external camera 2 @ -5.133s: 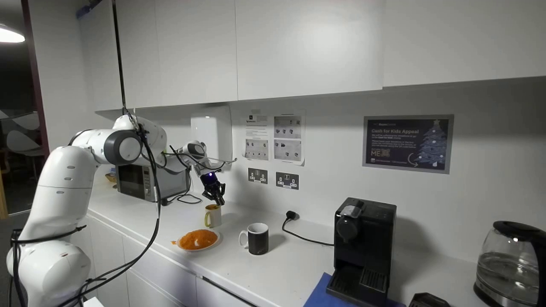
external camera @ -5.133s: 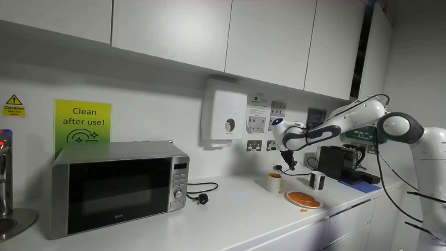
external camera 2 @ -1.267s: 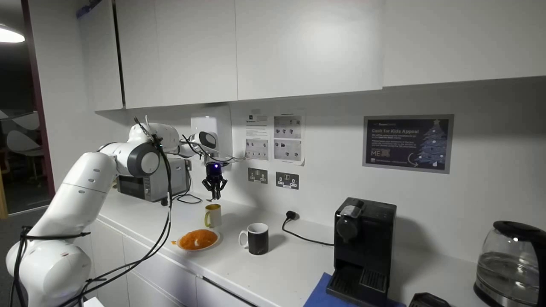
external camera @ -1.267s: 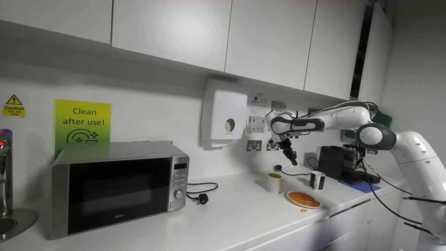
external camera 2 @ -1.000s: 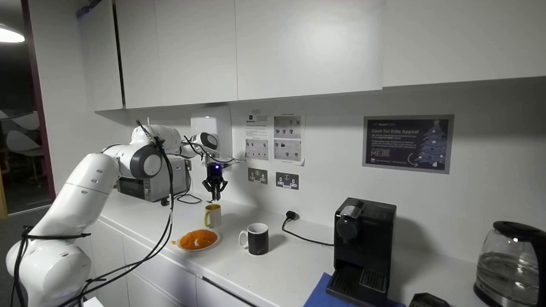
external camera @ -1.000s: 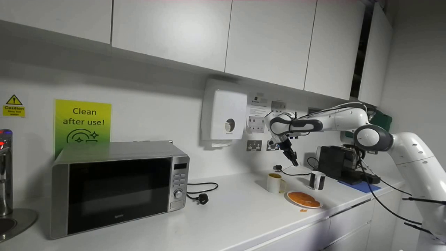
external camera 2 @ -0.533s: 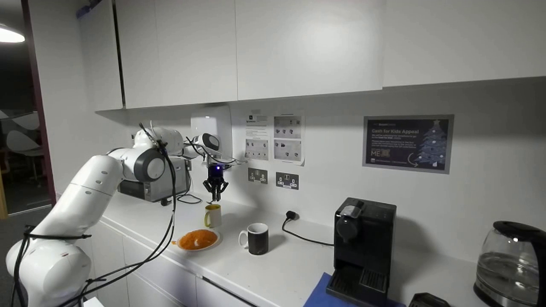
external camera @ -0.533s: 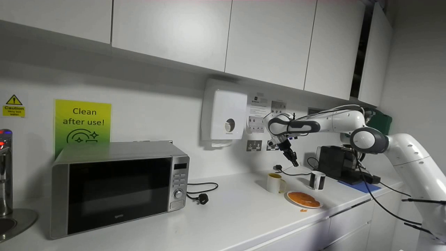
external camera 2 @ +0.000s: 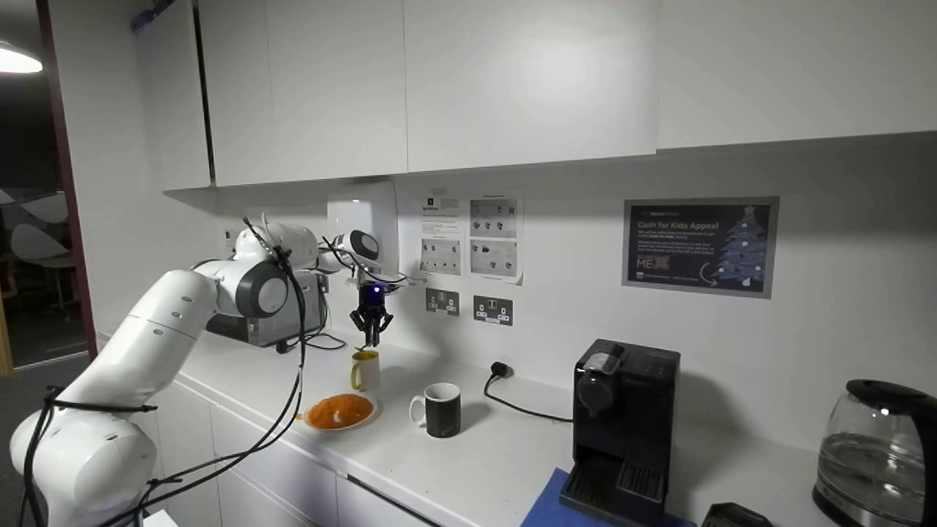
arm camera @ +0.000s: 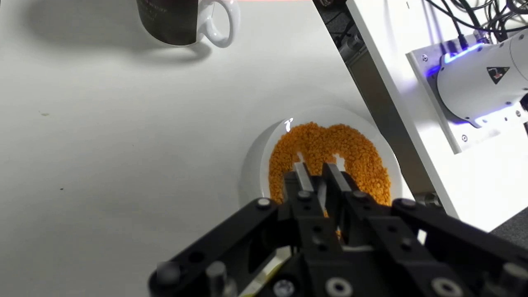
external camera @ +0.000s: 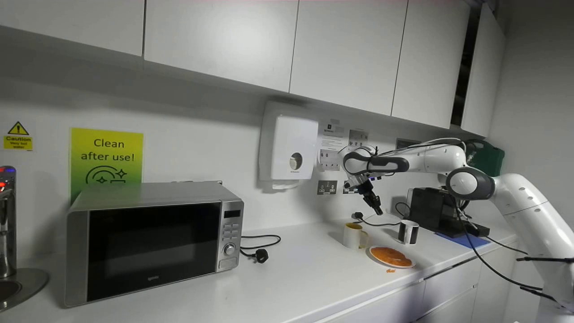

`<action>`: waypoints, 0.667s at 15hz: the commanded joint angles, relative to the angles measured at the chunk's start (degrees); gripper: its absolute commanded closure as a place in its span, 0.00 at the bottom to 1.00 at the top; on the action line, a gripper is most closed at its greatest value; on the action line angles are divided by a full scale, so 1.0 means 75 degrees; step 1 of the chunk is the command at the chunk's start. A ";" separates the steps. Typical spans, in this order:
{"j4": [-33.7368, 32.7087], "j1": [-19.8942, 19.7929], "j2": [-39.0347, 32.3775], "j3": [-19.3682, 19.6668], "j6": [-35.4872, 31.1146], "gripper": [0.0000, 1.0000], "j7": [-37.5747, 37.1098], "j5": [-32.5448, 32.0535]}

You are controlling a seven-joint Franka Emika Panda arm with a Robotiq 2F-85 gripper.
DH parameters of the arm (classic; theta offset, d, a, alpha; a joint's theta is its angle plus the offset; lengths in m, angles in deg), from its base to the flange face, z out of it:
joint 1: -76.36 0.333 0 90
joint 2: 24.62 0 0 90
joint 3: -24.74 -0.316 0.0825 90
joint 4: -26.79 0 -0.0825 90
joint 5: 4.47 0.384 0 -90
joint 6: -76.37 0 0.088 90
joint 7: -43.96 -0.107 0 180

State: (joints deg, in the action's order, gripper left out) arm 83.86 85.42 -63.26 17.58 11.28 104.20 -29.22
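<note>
My close wrist view looks down; both farther exterior views face the wall (external camera 2: 571, 249); all share the plate (arm camera: 326, 116)

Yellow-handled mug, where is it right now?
In an exterior view, the yellow-handled mug stands on the counter, left of the black mug and behind the plate, with the gripper just above it in the picture.
</note>
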 commanded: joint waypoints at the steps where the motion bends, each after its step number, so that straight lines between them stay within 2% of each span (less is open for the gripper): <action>1: -0.0717 0.0023 -0.0327 0.0070 0.0468 0.97 0.0225 0.0272; 10: -0.1180 -0.0072 -0.0607 -0.0010 0.0648 0.97 0.0203 0.0317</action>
State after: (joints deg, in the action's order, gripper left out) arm 78.94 85.33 -66.41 17.58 13.17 104.20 -27.92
